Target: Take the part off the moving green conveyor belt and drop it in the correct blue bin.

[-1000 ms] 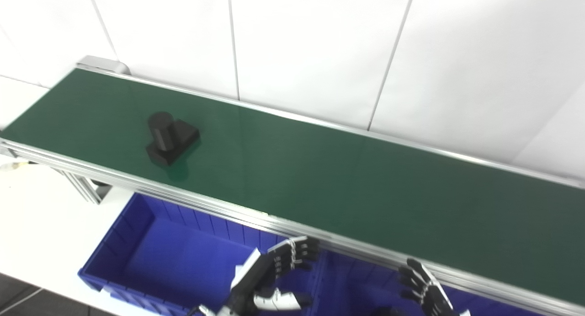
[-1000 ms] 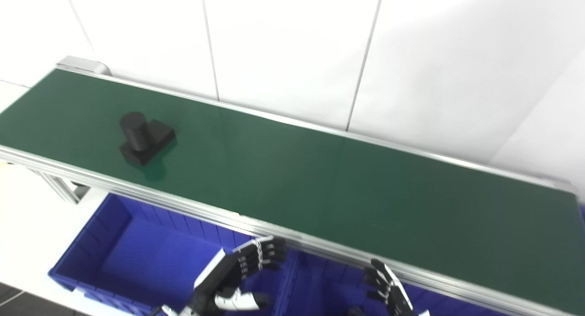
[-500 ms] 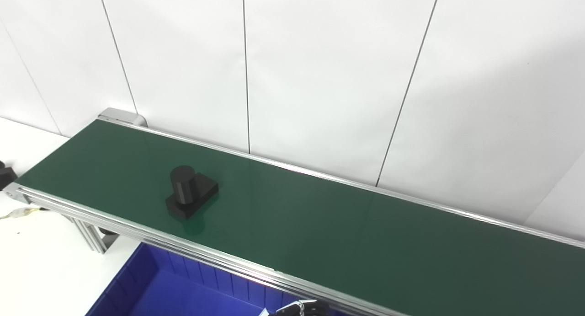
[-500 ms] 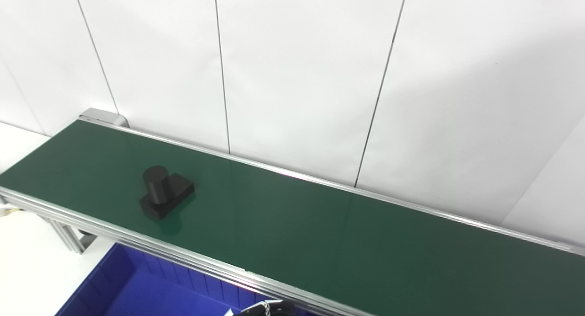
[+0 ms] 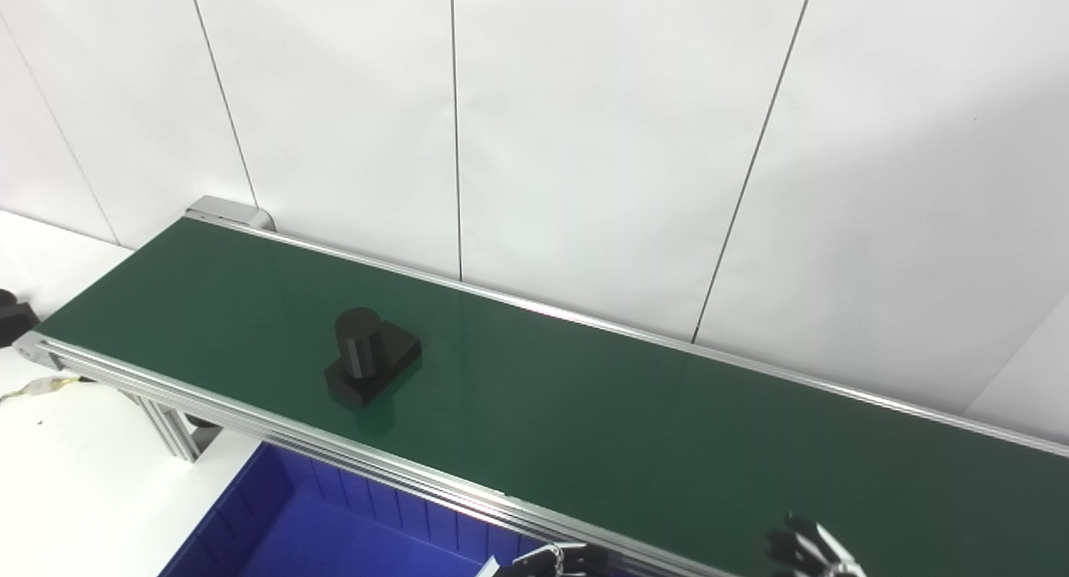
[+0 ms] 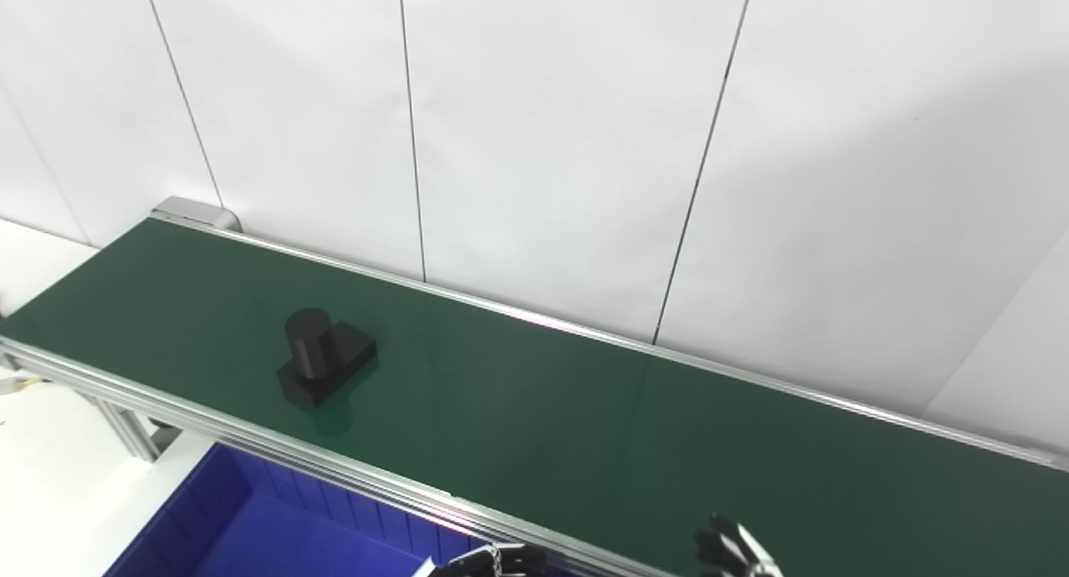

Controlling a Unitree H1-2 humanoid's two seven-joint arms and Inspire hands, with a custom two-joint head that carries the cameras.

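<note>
White wall behind; we wait for the part on the belt; right hand fingertips spread, empty; left hand unclear.

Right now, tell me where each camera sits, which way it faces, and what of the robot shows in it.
Left eye view: on the head, facing down across the green conveyor belt at the black part; fingertips of the left hand and right hand at the bottom edge.
Right eye view: beside it, same aim; same fingertips.
Shared: belt, part, blue bin, white wall.
</note>
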